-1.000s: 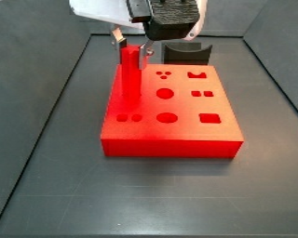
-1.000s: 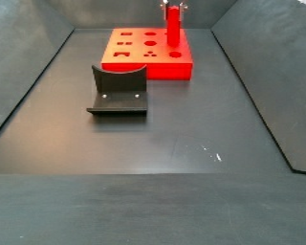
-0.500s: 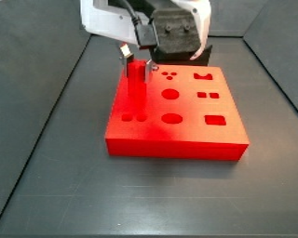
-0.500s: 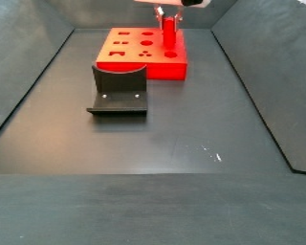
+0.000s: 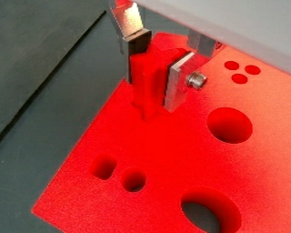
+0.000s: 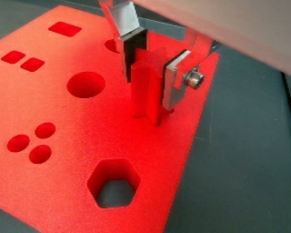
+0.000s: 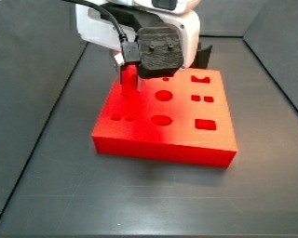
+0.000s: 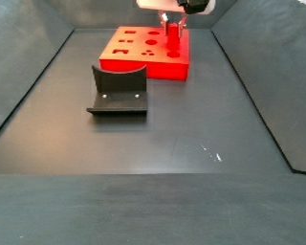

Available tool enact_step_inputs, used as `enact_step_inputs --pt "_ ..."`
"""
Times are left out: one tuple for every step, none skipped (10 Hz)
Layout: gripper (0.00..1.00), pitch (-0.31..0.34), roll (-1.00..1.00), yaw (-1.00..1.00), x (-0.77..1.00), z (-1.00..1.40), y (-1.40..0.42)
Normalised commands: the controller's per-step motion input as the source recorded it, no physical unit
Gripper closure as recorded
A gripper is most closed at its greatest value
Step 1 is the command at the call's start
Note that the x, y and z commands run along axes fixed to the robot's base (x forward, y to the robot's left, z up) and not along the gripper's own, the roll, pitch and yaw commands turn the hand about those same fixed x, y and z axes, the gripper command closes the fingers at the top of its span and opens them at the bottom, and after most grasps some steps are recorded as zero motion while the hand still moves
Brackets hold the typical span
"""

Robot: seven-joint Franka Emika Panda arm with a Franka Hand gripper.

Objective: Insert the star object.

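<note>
The star object, a slim bright red rod, stands upright between my gripper's fingers, which are shut on it. It also shows in a wrist view and in both side views. Its lower end meets the top of the flat red block near one edge. The rod hides any hole under it. My gripper hangs just above the block.
The block's top has round, square and hexagon holes. A dark grey curved holder stands on the dark floor beside the block, and shows behind my gripper in a side view. Dark walls ring the floor.
My gripper has come down with the rod, so less of the rod shows above the block. The block has shifted slightly in a side view.
</note>
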Motion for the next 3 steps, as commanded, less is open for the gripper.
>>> enact_step_inputs --pt "1.00 0.014 -0.10 -0.02 0.12 -0.05 0.00" --pt "1.00 -0.010 0.00 0.00 0.00 0.00 0.00" --pt "1.00 0.000 0.00 0.00 0.00 0.00 0.00"
